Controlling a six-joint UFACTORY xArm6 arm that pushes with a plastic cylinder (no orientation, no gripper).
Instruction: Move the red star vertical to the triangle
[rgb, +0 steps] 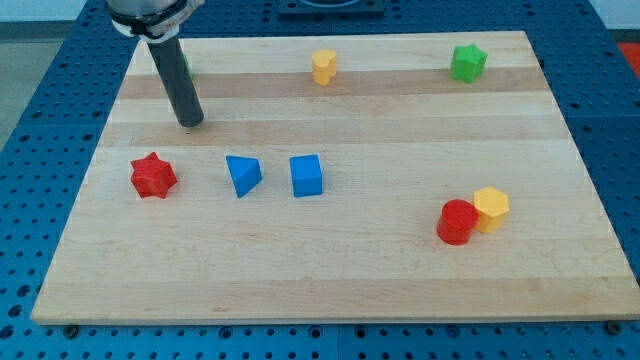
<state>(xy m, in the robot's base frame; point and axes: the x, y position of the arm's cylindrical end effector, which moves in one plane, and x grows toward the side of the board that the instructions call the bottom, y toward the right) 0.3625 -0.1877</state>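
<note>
The red star (153, 176) lies on the wooden board at the view's left. The blue triangle (243, 175) lies to its right, level with it, about 90 pixels away. My tip (191, 122) rests on the board above and between them, a little nearer the star, touching neither block. The rod rises from it toward the view's top left.
A blue cube (307, 175) sits right of the triangle. A yellow block (324, 66) and a green star (467, 62) lie near the top edge. A red cylinder (457, 221) touches a yellow hexagonal block (491, 209) at the lower right. A green block (187, 66) peeks from behind the rod.
</note>
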